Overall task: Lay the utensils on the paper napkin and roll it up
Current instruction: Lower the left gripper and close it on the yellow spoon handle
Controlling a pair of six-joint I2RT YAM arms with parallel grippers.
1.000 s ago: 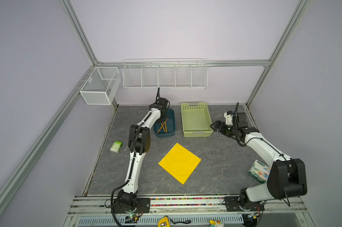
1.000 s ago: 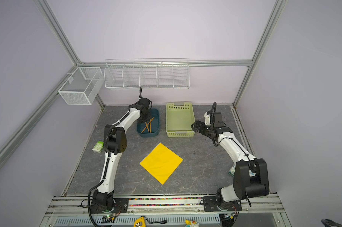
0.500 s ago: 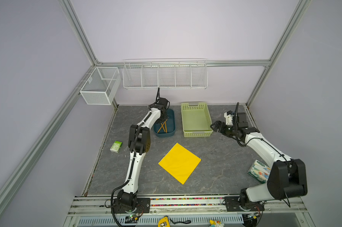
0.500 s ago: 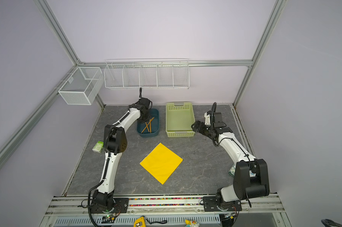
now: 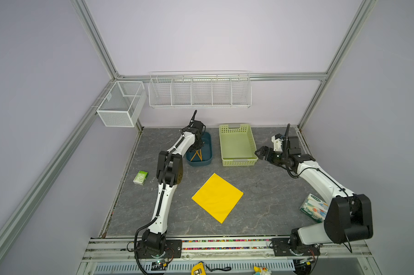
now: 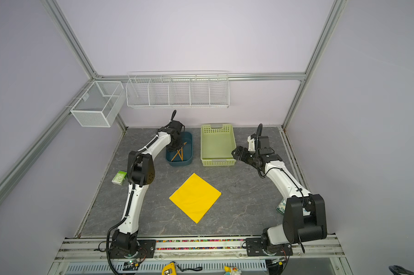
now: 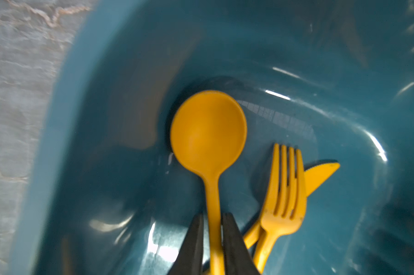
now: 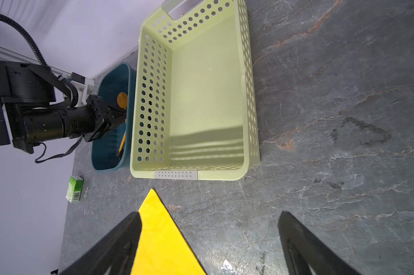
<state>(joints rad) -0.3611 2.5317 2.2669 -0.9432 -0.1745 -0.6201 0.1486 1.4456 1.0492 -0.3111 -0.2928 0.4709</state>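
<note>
Left wrist view, as I logged it: left gripper (image 7: 212,217) clamped on the spoon (image 7: 208,128) handle inside the blue tub (image 7: 101,119); fork (image 7: 284,190) lay over the knife (image 7: 320,176) beside it. Paper napkin (image 5: 217,197) lay flat mid-table, at 5 o'clock from the tub. Right gripper (image 8: 209,214) hung with jaws wide apart, holding nothing, at 3 o'clock from the green basket (image 8: 153,95).

Clutter on my bench (image 5: 260,190)
Teal tub (image 5: 199,162) beside green basket (image 5: 239,162); small packet (image 5: 140,177) left, tissue pack (image 5: 313,210) right.
</note>
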